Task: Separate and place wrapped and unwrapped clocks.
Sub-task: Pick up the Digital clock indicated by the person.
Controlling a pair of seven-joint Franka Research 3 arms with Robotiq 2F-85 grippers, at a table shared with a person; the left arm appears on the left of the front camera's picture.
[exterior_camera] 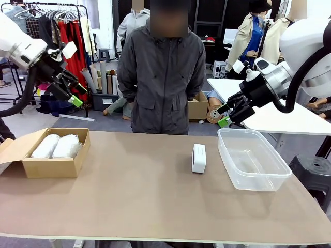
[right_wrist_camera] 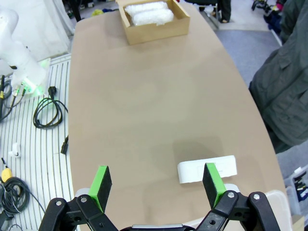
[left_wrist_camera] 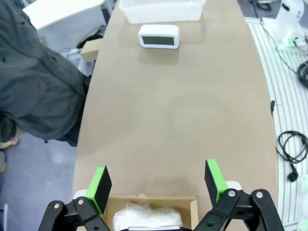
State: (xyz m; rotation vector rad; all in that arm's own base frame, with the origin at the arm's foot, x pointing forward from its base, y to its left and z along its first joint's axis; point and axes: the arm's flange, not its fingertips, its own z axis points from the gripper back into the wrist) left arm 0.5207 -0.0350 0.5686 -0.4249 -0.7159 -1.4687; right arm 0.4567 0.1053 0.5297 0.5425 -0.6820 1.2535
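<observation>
Two bubble-wrapped clocks (exterior_camera: 57,146) lie side by side in an open cardboard box (exterior_camera: 51,167) at the table's left; they also show in the right wrist view as wrapped clocks (right_wrist_camera: 149,13). One wrapped clock (left_wrist_camera: 147,216) peeks out under my left fingers. The bare white clock (exterior_camera: 198,158) stands on edge near the middle right, seen also as clock (left_wrist_camera: 159,36) and clock (right_wrist_camera: 207,169). My left gripper (exterior_camera: 76,94) hangs open high above the box. My right gripper (exterior_camera: 222,115) is open above the tub's far end.
A clear plastic tub (exterior_camera: 252,157) sits right of the bare clock. A person in a dark jacket (exterior_camera: 161,77) stands at the far edge, hands behind. Cables (right_wrist_camera: 48,111) lie on the floor beside the table.
</observation>
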